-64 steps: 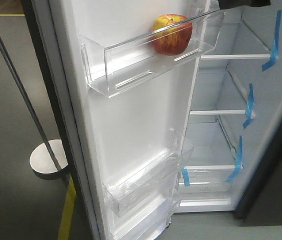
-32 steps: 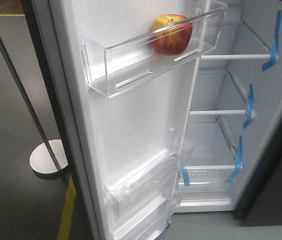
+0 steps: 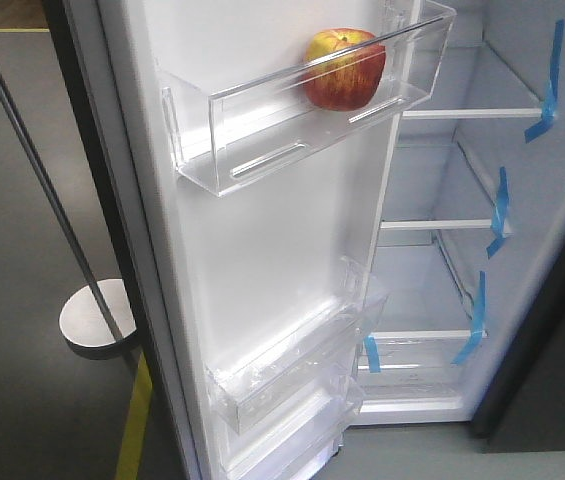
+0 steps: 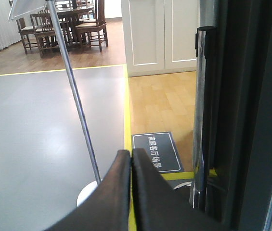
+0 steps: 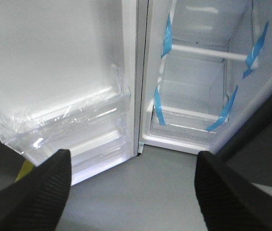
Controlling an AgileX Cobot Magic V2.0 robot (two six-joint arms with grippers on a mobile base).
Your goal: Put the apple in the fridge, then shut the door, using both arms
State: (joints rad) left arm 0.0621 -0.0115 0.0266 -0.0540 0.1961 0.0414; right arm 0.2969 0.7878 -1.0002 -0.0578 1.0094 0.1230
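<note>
Slim two-fingered left gripper (image 4: pixel 131 155), smooth glossy brown-black curved fingers tapering to narrow rounded tips, broad two-fingered right gripper (image 5: pixel 132 161), matte black blocky fingers, inner pads finely ribbed in a knurled grain, soft rounded corners

No more dark shape over the top bin (image 3: pixel 292 110) of the door (image 3: pixel 282 260).

The red-yellow apple (image 3: pixel 344 68) sits in the open door's (image 3: pixel 262 250) top bin, fridge (image 3: pixel 442 180) interior exposed.

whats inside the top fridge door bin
One apple, just right of the middle of the bin. Its lower half shows only through the clear front wall; its far side is hidden.
</note>
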